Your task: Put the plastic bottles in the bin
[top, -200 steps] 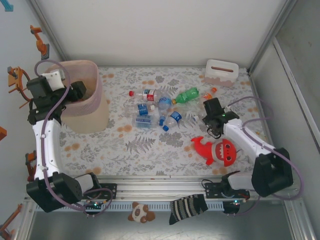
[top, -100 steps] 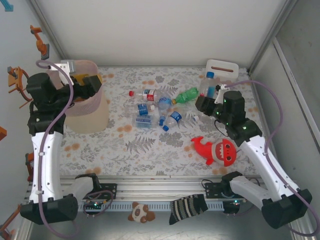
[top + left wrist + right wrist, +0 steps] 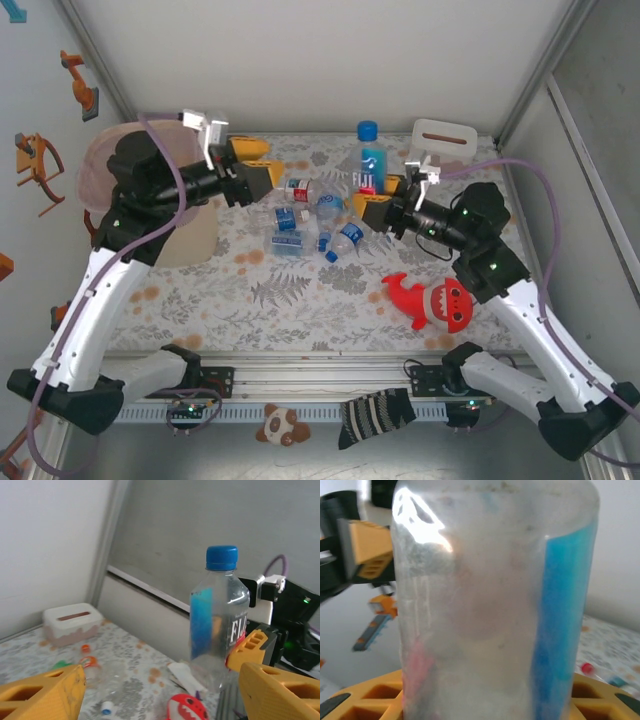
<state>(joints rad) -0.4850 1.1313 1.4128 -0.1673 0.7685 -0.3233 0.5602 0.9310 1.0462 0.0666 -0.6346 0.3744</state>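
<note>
step: looks like a mid-air handover on the way to the bin (image 3: 190, 240)
right gripper (image 3: 383, 197): closed on the lower body of one clear bottle (image 3: 371, 165); blue cap up, blue label, upright, lifted off the table (image 3: 300, 300), well right of the bin
left gripper (image 3: 272, 165): jaws wide apart, empty; hangs just right of the bin, pointed at the bottle, clear gap to it
left wrist view: bottle right of centre, near the right-hand yellow finger but beyond the tips, not yet inside the jaws
bin: far left, partly hidden behind the left arm; contents not readable
other bottles (image 3: 300, 215): loose heap on the table, between the bin and the held bottle; one green among them
shark toy (image 3: 435, 300): far right of the bin, not part of the job
next move (judgement): open jaws around the upper body, above the right fingers; close; release on the right side only after a firm left grip; then swing back over the bin
care: thin, slick plastic; risk of buckling under a hard squeeze, of slipping under a soft one
progress (guess): heap not yet cleared, plenty left
</note>
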